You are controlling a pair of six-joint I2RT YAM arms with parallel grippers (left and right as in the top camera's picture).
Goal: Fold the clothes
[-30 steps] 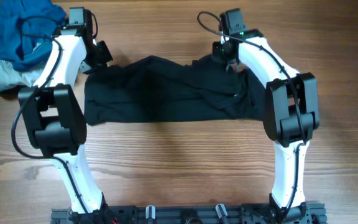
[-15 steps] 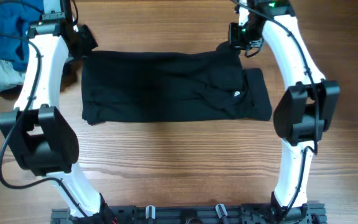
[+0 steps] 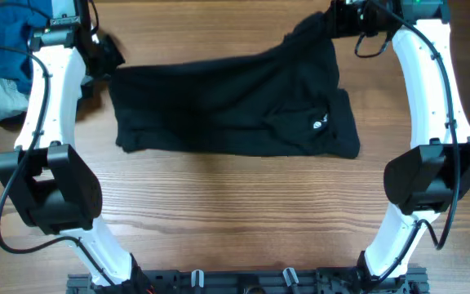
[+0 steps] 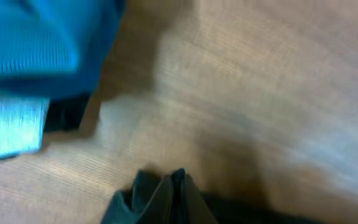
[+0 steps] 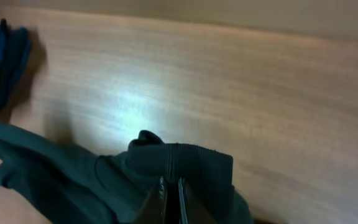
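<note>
The right tool [image 5: 169, 198] is pinched shut on the hem of the black T-shirt [image 3: 227, 106] at its far right corner. The left tool [image 4: 169, 196] looks closed on the far left corner, though that view is blurred. The shirt hangs as a wrinkled band between the two tools, so I judge most folding is not yet done.

Wood-grain counter [image 3: 235, 212] carrying a black T-shirt [image 3: 219, 114] and a pile of blue and pale-blue garments [image 3: 6, 57].
The black T-shirt is held spread crosswise with its far edge lifted off the counter, rumpled, with a small white logo [image 3: 317, 125] showing toward its right end and its far right corner drawn toward the back edge. The pile of garments sits bunched at the far left corner, near the shirt's left end but apart from it.
</note>
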